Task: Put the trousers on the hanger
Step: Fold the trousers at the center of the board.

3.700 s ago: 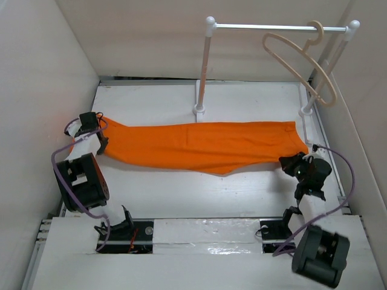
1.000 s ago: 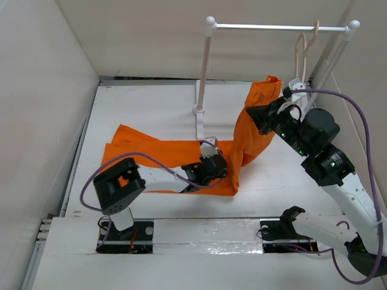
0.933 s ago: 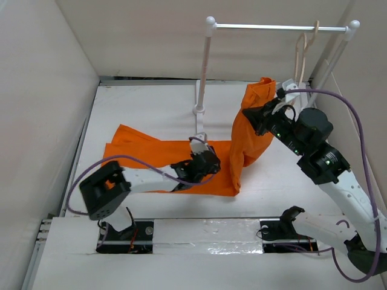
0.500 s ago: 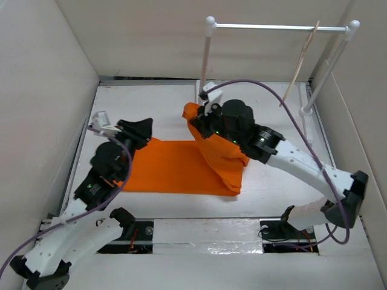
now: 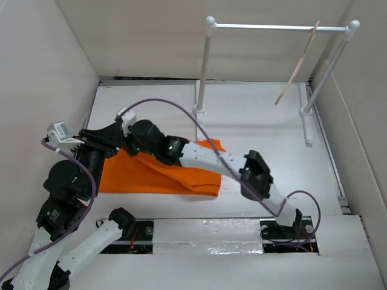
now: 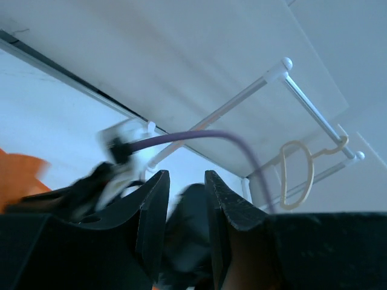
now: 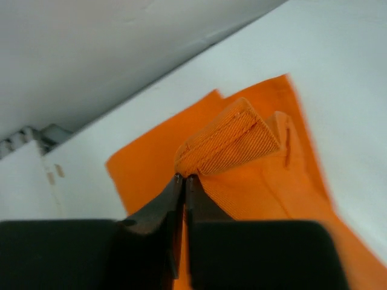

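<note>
The orange trousers (image 5: 175, 172) lie folded on the table left of centre. My right gripper (image 5: 125, 145) reaches far left across them. In the right wrist view it (image 7: 184, 179) is shut on a folded waistband edge of the trousers (image 7: 242, 175). My left gripper (image 5: 100, 138) is raised at the left, just beside the right one. In the left wrist view it (image 6: 184, 176) is open and empty, with the right arm blurred beyond it. The beige hanger (image 5: 296, 63) hangs edge-on from the rod at the back right; it also shows in the left wrist view (image 6: 296, 181).
The white rack stands at the back, with its left post (image 5: 202, 66), right post (image 5: 326, 72) and metal rod (image 5: 272, 26). White walls close in the table on the left, back and right. The right arm's purple cable (image 5: 181, 115) arcs over the trousers.
My right gripper carried the trousers end from beside the hanger leftward, folding the trousers over. My left arm left the cloth and rose at the left. The hanger has turned edge-on.
</note>
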Available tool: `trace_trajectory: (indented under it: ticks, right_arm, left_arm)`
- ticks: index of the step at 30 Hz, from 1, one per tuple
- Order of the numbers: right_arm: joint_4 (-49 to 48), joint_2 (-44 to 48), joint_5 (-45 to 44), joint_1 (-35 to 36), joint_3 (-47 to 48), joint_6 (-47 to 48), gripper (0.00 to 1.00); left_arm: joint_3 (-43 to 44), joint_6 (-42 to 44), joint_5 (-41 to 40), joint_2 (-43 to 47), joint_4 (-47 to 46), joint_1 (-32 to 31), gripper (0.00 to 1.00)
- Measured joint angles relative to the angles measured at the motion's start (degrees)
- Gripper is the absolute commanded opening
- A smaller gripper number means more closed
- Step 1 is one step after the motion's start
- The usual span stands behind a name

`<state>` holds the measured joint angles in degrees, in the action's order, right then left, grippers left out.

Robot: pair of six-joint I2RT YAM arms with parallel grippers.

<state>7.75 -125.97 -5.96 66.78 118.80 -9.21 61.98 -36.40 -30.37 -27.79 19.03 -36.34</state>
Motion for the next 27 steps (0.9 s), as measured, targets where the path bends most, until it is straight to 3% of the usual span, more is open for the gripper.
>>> trace_trajectory:
  ticks: [2,3,4,9,14,18,22,26,27]
  right_arm:
    - [-2.27,-6.82,1.86,1.38,4.61,-2.43,0.65]
    - [-3.67,-9.6,3.39,1.79,5.77,-3.3,0.88]
    - [-4.76,-11.72,4.94,2.27,6.16,-4.28,0.96]
    - [-6.78,-12.22,10.27,2.84,-2.01,-5.51,1.0]
    - [-10.32,7.67,9.49,-0.13,-29.16,-3.67,1.0]
    - [-18.03,30.8,5.14,-4.11,-51.1,-2.12,0.0]
    - [-23.65,46.95,0.81,-4.76,-65.9,-2.05,0.0]
    - [-25.03,53.75,-3.32,-2.1,-79.25,-2.64,0.0]
    - [-24.94,54.8,-3.91,-1.31,-82.84,-3.02,0.04]
  left_arm:
    - [1.07,0.59,-0.63,-0.02,1.84,0.0,0.3]
    - [1.51,0.87,-1.01,0.11,2.29,0.0,0.3]
    - [1.84,1.14,-1.42,0.26,2.58,0.0,0.31]
    - [1.57,1.4,-2.69,2.1,3.72,0.0,0.32]
    - [-3.67,0.5,-2.32,2.91,1.86,0.09,0.34]
    - [-12.24,-0.79,0.72,-0.81,-2.71,0.09,0.38]
    - [-18.45,-1.42,5.14,-13.0,-7.17,0.09,0.37]
    - [-20.5,-0.66,10.51,-27.12,-10.84,-0.9,0.38]
    - [-20.26,0.04,11.17,-29.9,-11.63,-1.84,0.38]
